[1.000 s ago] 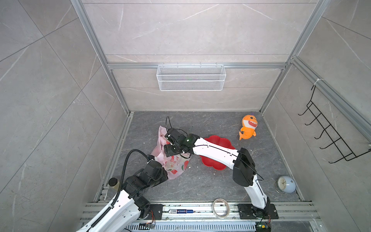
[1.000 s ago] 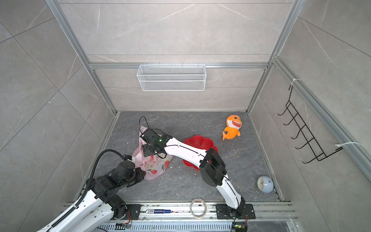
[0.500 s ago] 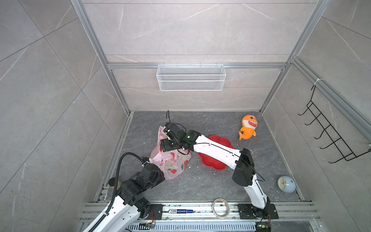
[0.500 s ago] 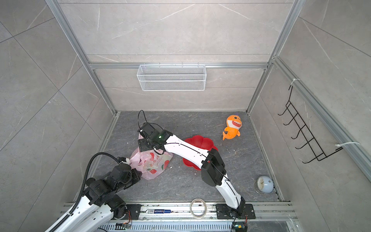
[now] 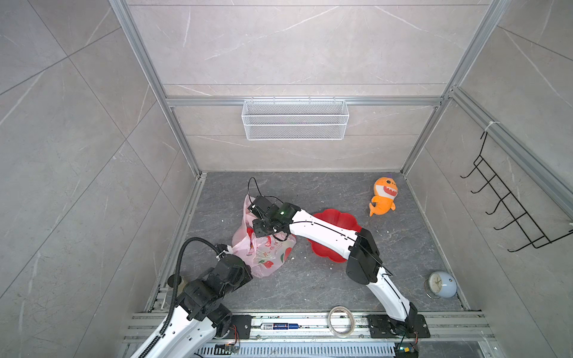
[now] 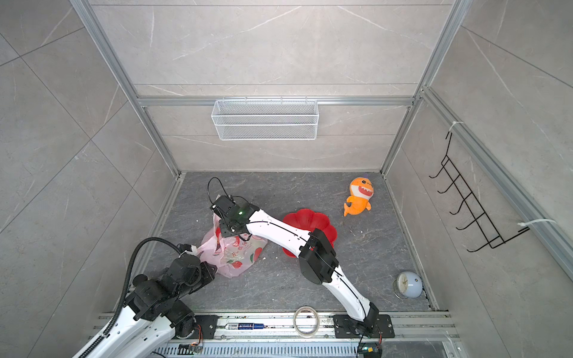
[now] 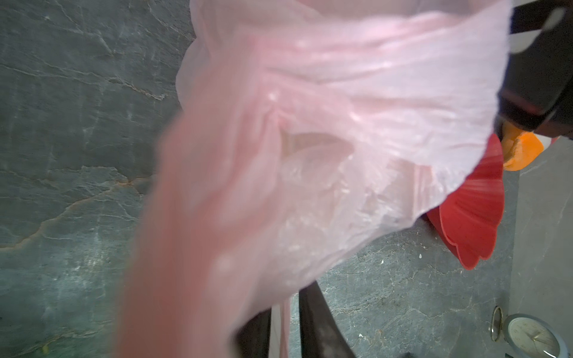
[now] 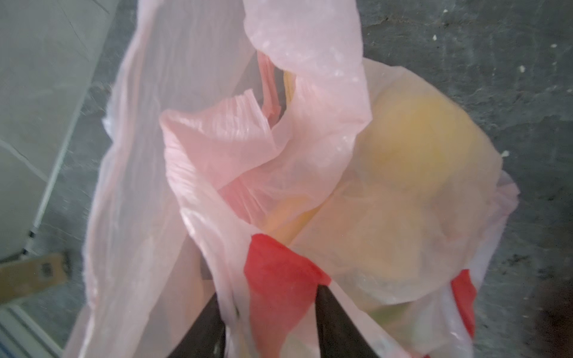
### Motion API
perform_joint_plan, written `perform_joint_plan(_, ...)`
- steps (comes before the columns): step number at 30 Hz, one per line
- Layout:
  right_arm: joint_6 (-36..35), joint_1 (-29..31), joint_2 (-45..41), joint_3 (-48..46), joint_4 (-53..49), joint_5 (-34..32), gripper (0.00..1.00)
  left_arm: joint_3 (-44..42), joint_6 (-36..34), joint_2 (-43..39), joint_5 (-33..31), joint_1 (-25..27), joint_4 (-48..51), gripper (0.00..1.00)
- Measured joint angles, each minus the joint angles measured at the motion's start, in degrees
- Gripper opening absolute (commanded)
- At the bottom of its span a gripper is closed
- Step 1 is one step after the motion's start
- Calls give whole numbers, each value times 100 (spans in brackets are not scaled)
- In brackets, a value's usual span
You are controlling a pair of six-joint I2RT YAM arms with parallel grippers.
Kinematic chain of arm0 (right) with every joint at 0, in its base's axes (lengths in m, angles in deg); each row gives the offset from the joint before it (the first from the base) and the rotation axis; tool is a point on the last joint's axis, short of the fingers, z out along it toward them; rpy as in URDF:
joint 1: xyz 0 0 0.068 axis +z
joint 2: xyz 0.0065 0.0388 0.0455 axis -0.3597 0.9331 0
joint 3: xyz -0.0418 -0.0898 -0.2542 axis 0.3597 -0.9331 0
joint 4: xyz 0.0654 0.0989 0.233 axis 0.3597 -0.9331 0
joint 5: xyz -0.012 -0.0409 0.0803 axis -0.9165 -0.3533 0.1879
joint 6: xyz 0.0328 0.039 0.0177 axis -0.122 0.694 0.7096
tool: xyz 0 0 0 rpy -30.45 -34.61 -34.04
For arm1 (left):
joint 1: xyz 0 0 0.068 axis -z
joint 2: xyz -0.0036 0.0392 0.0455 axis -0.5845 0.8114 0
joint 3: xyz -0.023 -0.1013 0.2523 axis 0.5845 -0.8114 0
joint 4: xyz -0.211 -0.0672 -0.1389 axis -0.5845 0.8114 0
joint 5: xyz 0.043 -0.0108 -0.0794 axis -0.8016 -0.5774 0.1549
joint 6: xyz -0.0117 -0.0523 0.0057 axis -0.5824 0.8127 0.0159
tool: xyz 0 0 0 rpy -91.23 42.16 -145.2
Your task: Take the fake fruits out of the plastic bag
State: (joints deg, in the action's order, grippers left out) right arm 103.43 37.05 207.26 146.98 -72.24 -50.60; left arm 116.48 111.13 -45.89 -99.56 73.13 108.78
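Observation:
The pink plastic bag [image 5: 266,251] [image 6: 235,251] lies on the floor near the left wall, its red fruit prints facing up. My left gripper [image 5: 228,250] [image 6: 189,248] is shut on a handle strip that is pulled towards the front left; in the left wrist view the strip runs between its fingers [image 7: 313,313]. My right gripper [image 5: 263,230] [image 8: 269,291] points down into the bag's mouth and is closing on a fold of red-printed film. The fake fruits show only through the film: a round yellow one [image 8: 418,148] and a long yellow one [image 8: 291,223].
A red flower-shaped dish [image 5: 338,223] lies under my right forearm. An orange plush shark [image 5: 383,196] sits at the back right and a small clock [image 5: 441,283] at the front right. A tape roll [image 5: 341,320] rests on the front rail. A wire basket [image 5: 294,119] hangs on the back wall.
My left gripper has drawn back towards the front left, stretching the bag's handle. The right gripper's jaws have narrowed onto the film at the bag's mouth.

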Motion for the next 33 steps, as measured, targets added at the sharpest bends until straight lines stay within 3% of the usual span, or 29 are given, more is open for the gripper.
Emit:
perform_joint_plan(4,55,-2,-195,-437,111,-81,15,9,2,2,-2,0,76,51)
perform_joint_plan(8,68,-2,-627,-1207,472,-122,13,229,2,11,-22,0,293,72)
perform_joint_plan(10,72,-2,-907,-1613,664,-140,12,507,-2,37,-39,0,446,77)
perform_joint_plan(17,114,-2,-1976,-2863,1342,-175,11,1698,-275,446,-162,0,706,81)
perform_joint_plan(27,271,4,-2765,-4201,1974,-173,10,3705,-1425,2378,-874,-61,785,82)
perform_joint_plan(33,378,68,-3110,-4669,2122,-201,10,4437,-2218,3480,-586,-885,748,80)
